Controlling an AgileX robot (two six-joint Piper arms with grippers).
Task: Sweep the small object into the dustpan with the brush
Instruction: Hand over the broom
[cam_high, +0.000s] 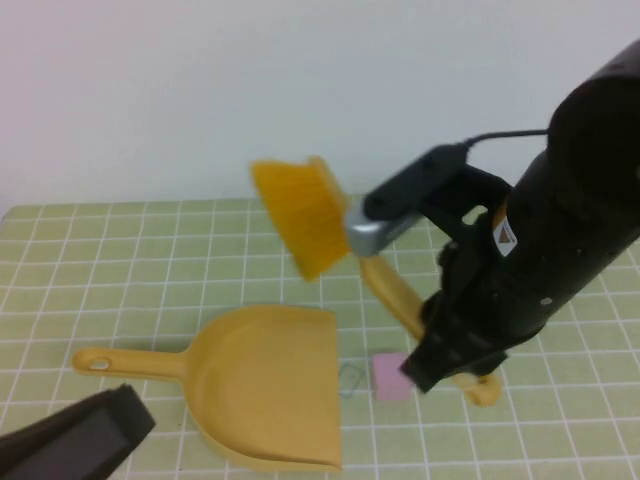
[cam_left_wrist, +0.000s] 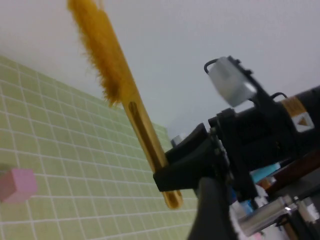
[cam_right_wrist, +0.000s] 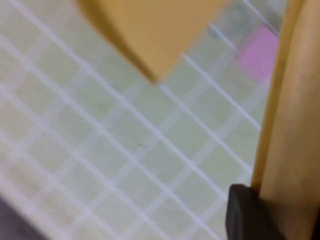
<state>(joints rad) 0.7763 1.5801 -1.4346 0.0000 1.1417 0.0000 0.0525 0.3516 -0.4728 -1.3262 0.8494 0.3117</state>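
Brush (cam_high: 300, 215) in right hand (cam_high: 440, 355); left hand (cam_high: 85, 435) apparently open beside dustpan (cam_high: 265, 385).

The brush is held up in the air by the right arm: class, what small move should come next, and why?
Probably pass the brush to the left gripper. The right gripper grips its handle low while the bristles hang high above the table; the block lies beside the scoop's open edge. The left gripper sits near the dustpan's handle.

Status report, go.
Right gripper shut on brush, bristles raised. Left gripper high, near-left. Pink block beside dustpan; wire clip between them.
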